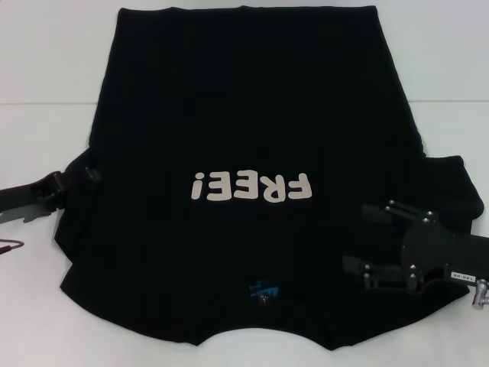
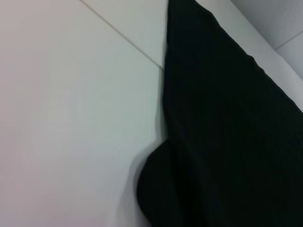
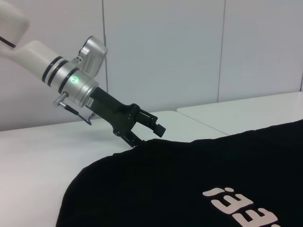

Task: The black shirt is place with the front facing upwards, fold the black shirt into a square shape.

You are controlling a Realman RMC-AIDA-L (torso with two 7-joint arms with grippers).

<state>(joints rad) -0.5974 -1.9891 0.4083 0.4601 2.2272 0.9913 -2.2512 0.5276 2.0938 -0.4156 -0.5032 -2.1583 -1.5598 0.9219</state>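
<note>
Black shirt (image 1: 244,153) spread flat, front up, over the middle of the white bench (image 1: 46,92); hem toward the far edge, collar toward the near edge. Cream letters "FREE!" (image 1: 252,186) read upside down from the head view. Small blue neck label (image 1: 263,290) inside the collar. Both sleeves appear partly tucked or bunched against the body.

Left gripper (image 1: 90,176) at the shirt's left sleeve, near the bench's left edge. Right wrist view shows its fingers (image 3: 156,126) apart, the lower tip at the cloth edge; no fabric clearly pinched.

Right gripper (image 1: 359,237) low over the shirt's right shoulder area, beside the right sleeve, fingers spread wide, nothing between them.

No containers in view.

Surface: plain white bench top with a thin seam line (image 2: 123,38) running across it. Room: pale panelled wall (image 3: 165,52) behind the bench.
</note>
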